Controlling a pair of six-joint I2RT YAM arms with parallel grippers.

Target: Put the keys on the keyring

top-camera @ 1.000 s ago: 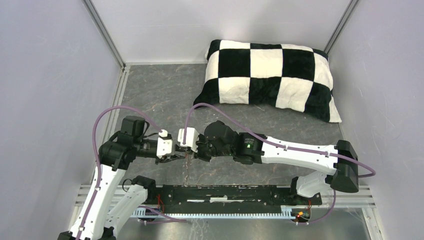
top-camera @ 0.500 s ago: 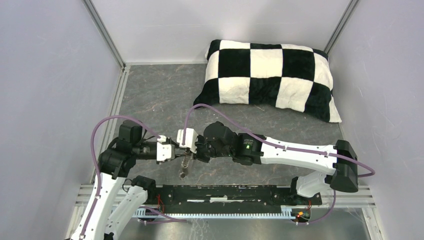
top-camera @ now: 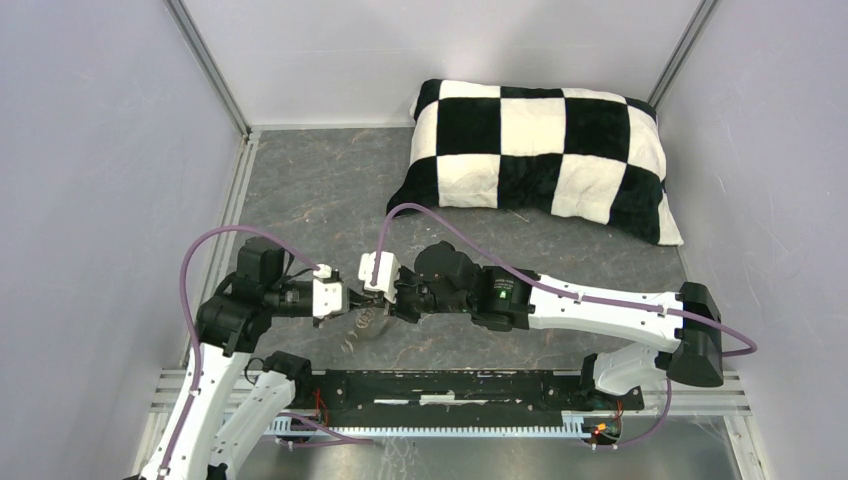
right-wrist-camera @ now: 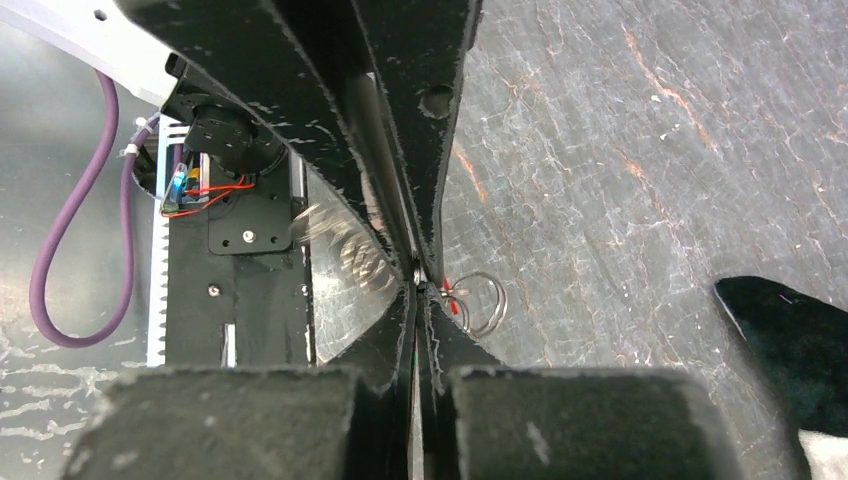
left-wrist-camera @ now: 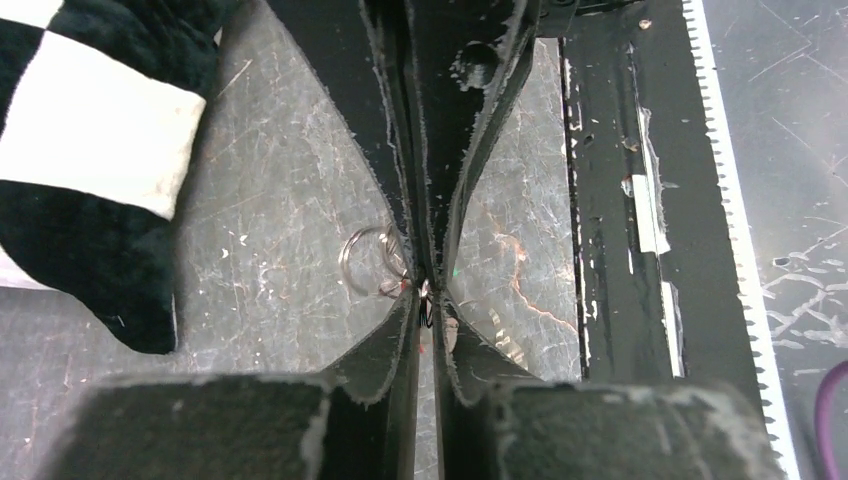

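Currently the wire keyring [right-wrist-camera: 482, 302] is pinched in the closed right gripper [right-wrist-camera: 418, 283], tip-to-tip against the left gripper [left-wrist-camera: 427, 300], whose hold cannot be determined.

A black-and-white checked pillow [top-camera: 540, 155] lies at the far right of the grey marbled tabletop [top-camera: 320, 190].

Pale grey walls [top-camera: 90, 150] left, far, right; scratched dark marbled tabletop [top-camera: 300, 190]; checked pillow [top-camera: 540, 150] far right; black rail [top-camera: 450, 385] near.
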